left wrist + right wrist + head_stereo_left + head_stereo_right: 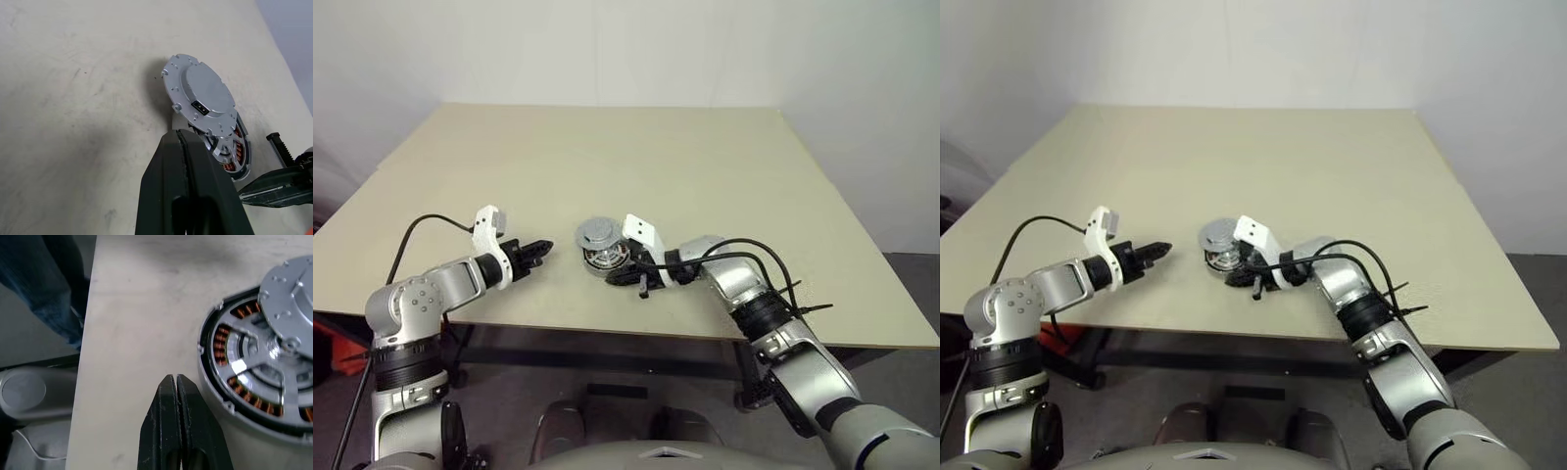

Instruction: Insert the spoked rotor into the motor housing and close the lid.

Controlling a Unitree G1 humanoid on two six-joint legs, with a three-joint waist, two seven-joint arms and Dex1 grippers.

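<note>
The motor housing (215, 382), a dark ring with copper windings, lies on the table near its front edge. The shiny spoked rotor (254, 369) sits inside it. The grey notched lid (200, 95) rests tilted on the housing's far side, covering part of it and leaving the near part bare. My right gripper (613, 278) is shut and empty, low over the table right beside the housing's near rim. My left gripper (544, 249) is also shut and empty, pointing at the housing from the left, a short gap away.
The beige table (607, 157) stretches far behind the housing. Its front edge runs just below both grippers. A person's legs in jeans (58, 284) stand beyond the table edge in the right wrist view.
</note>
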